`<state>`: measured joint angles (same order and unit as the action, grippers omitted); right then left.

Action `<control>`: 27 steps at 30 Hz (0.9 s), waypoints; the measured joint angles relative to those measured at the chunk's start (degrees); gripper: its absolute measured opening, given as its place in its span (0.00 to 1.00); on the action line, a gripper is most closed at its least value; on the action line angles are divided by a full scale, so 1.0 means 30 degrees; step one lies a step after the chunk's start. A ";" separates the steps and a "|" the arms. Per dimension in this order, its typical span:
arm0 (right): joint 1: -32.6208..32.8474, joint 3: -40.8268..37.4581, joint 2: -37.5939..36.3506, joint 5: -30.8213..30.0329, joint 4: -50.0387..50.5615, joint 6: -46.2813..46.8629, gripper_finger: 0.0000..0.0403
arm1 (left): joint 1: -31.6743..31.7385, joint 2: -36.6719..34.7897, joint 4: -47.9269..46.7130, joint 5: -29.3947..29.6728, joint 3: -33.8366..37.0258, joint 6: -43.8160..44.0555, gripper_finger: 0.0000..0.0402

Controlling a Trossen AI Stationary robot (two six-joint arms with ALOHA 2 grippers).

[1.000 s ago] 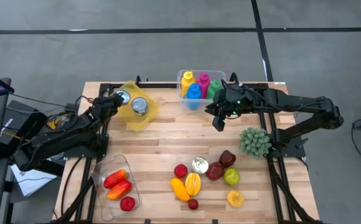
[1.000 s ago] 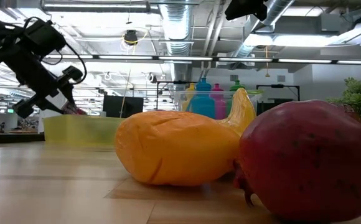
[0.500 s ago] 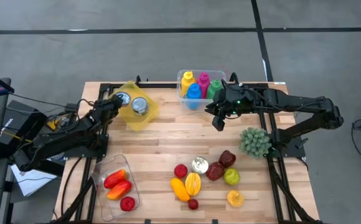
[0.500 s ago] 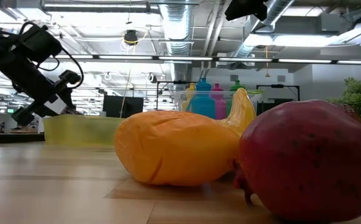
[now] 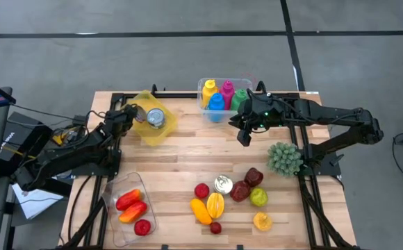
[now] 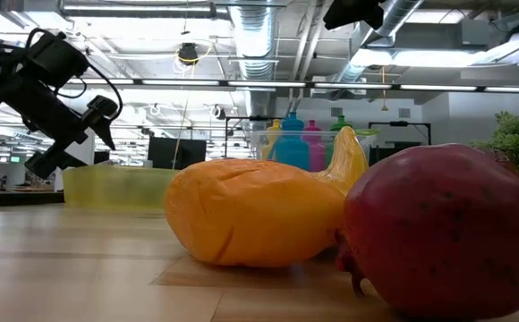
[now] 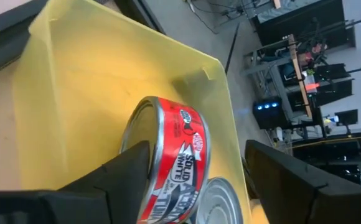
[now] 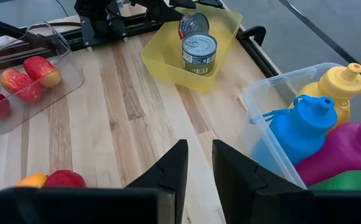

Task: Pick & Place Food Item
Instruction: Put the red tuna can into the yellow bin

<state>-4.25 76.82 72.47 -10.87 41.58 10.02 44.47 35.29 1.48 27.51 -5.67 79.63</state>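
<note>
The red-labelled round tin can (image 7: pixel 171 165) lies tipped on its side inside the shallow yellow plastic bin (image 5: pixel 153 118) at the far left part of the wooden slatted table (image 5: pixel 181 167), leaning beside a second, silver-topped can with a green label (image 8: pixel 199 53) that stands upright in the same bin. The left gripper (image 5: pixel 126 115) hangs at the bin's left edge with its two dark fingers (image 7: pixel 127 171) spread apart on either side of the red can; the can sits between them, free of the pads, so the claw holds nothing. In the low view this gripper (image 6: pixel 98 112) is tilted down above the bin's rim.

The right gripper (image 5: pixel 244 137) waits above the middle of the table, near a clear plastic tub of coloured squeeze bottles (image 5: pixel 222 96); its fingers (image 8: pixel 171 168) stand close together with a narrow gap and nothing between them.

A clear plastic tray holding red and orange fruit (image 5: pixel 132 207) sits at the near left. A cluster of loose toy fruit and a small closed can (image 5: pixel 224 184) lies near the table's right front, and a green spiky plant (image 5: pixel 285 158) stands beside it
</note>
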 joint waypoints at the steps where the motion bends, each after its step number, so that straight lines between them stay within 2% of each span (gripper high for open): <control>1: 0.0000 0.0000 0.0000 0.0000 0.0000 0.0000 0.17 | 0.0076 0.0000 0.0111 -0.0014 0.0000 -0.0014 0.64; 10: 0.0044 0.0000 0.0000 0.0013 0.0001 0.0007 0.17 | 0.0473 0.0000 0.1228 -0.0321 -0.0900 -0.1842 0.66; 17: 0.0044 0.0000 0.0000 0.0015 0.0007 0.0007 0.17 | 0.0405 0.0007 -0.0177 -0.0852 -0.1606 -0.2341 0.64; 20: 0.0044 0.0000 0.0000 0.0015 0.0015 0.0000 0.17 | 0.0188 0.0007 -0.0171 -0.0872 -0.1978 -0.2682 0.62; 23: 0.0044 0.0000 0.0000 0.0016 0.0016 -0.0015 0.17 | -0.0067 0.0007 -0.0208 -0.0957 -0.2799 -0.4211 0.58; 27: 0.0000 0.0000 0.0000 0.0022 0.0015 -0.0015 0.17 | -0.0608 0.0071 -0.1014 -0.1219 -0.4417 -0.6176 0.49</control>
<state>-4.25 76.82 72.47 -10.81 41.63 9.98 42.65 35.50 -1.56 23.85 -18.92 61.11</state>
